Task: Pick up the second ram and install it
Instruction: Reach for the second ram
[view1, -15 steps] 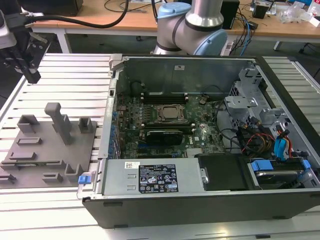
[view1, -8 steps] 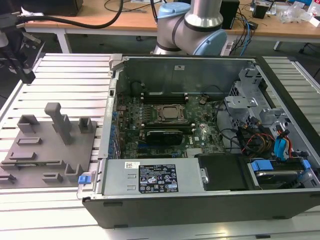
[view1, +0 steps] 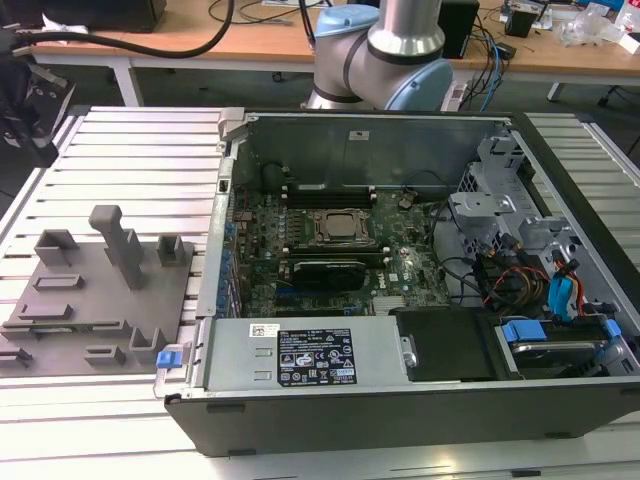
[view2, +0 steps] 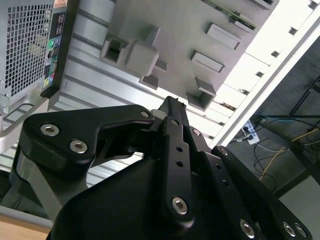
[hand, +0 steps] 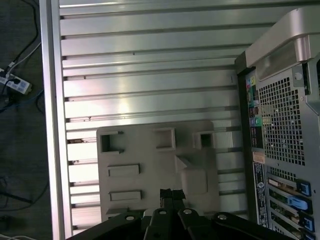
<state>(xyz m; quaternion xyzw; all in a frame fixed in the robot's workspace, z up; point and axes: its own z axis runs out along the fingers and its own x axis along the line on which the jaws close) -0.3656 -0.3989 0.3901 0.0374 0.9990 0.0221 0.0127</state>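
Ahead of your pincer (view2: 172, 104), its tips together on nothing, you have the ram (view2: 236, 16) well beyond them, held in the fixture.

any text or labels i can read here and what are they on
Black label on the silver cover: print too small to read.
White sticker on the case wall: blurred.
Labels on the rear panel, first wrist view: unreadable.
No text reads clearly.
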